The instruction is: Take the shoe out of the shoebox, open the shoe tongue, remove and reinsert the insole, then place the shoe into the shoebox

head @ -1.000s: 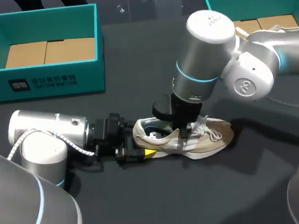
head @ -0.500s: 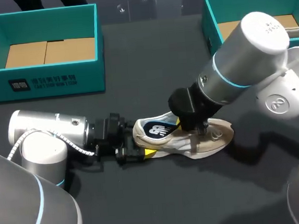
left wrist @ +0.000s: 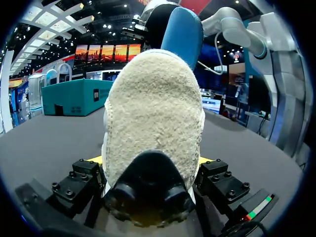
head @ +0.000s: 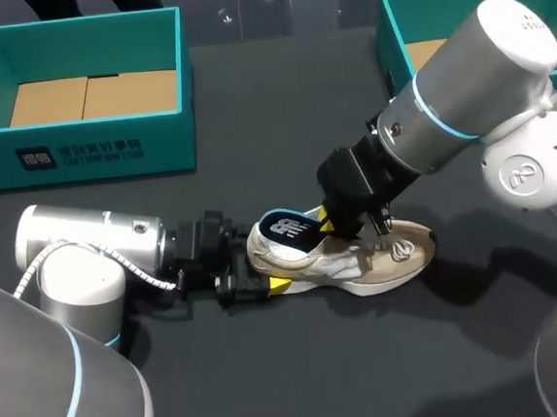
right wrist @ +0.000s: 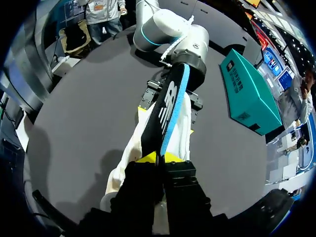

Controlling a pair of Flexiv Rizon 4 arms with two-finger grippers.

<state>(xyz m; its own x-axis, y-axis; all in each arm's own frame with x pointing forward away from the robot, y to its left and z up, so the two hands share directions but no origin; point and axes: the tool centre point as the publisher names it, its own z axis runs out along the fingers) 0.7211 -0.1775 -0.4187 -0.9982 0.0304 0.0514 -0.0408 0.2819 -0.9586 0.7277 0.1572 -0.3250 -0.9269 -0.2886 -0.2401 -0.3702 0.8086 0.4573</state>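
Two teal boxes stand at the far side of the table [head: 274, 384], the left box [head: 88, 147] and the right box [head: 392, 33]. Both are open at the top, with a brown cardboard floor showing. Neither holds the shoe [head: 400, 256]. It lies on its sole near the middle of the table, well apart from both boxes, with its toe to the right and its heel to the left.

The left arm [head: 87, 245] lies low over the table, coming in from the left. The left gripper [head: 255, 269] is clamped on the heel. In the left wrist view the pale, fuzzy heel fills the space between the fingers, one pressed against each side, and only a sliver of each yellow tip shows.

The right arm [head: 473, 84] comes in from the right and slants down over the middle of the shoe. The right gripper [head: 334, 228] is closed on the insole [head: 288, 229], pinching it between the yellow tips just above the shoe's opening. The insole is partly lifted out. From the fingers it runs left toward the heel, and its rear end stands above the heel collar. It is turned toward its edge, so the dark top with a white mark faces up and to the near side, and the blue underside faces the heel. In the right wrist view it runs edge-on ahead of the fingers, toward the left gripper, with the pale upper below it. I cannot tell whether any part of it touches the inside of the shoe. Loose laces [head: 401, 248] lie on the toe end.
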